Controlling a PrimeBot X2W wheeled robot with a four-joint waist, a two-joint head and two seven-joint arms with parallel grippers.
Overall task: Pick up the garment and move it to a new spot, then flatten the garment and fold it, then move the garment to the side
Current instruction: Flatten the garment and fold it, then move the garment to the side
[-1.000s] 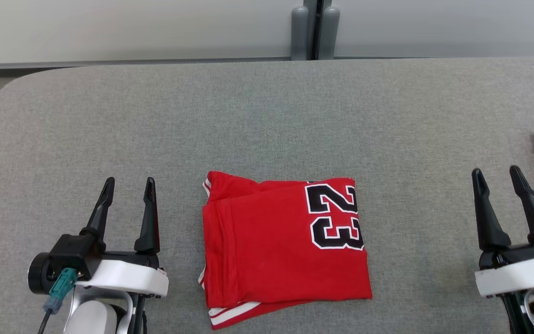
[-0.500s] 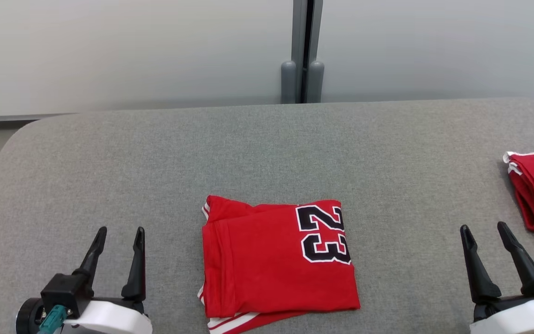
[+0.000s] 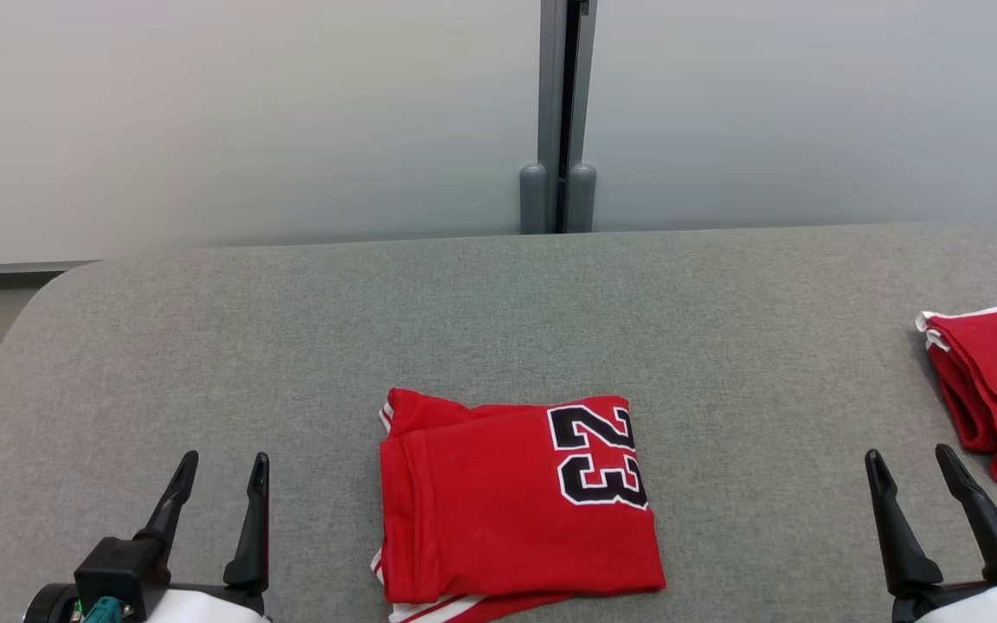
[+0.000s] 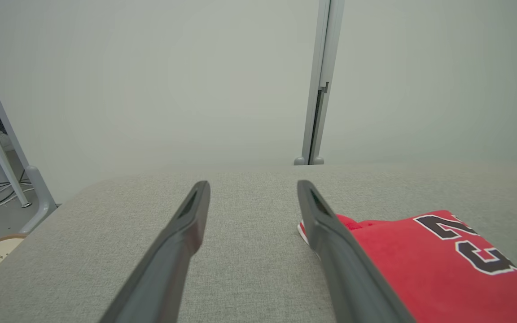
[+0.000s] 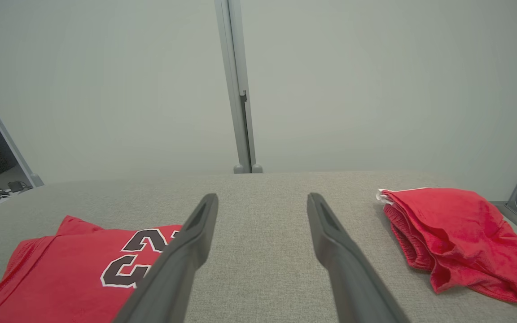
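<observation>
Red garment (image 3: pixel 516 502), folded to a rough rectangle, lies flat on the grey fabric table (image 3: pixel 464 294), centre, near the front edge, between the two grippers and touching neither. It has a black "23" with a white outline on its right half, digits turned sideways. White-striped trim peeks out at its front-left and back-left corners. The fold edges are fairly neat.

A second red cloth pile (image 3: pixel 996 381), looser and crumpled with white trim at its back-left corner, sits at the table's right edge, well apart from the garment.

Left gripper (image 3: pixel 225 459): lower left, fingers spread wide, nothing between them, tips pointing toward the wall (image 3: pixel 247 121). It is over bare table, apart from the garment's left edge. In the left wrist view the garment sits just past the right finger; no contact seen.

Right gripper (image 3: pixel 907 453): lower right, fingers spread wide, empty, with bare table between them. In the right wrist view the garment is to the left and the cloth pile to the right, both clear of the fingers.

Behind the table there are pale grey wall panels, with a grey post (image 3: pixel 558 112) at the seam.
</observation>
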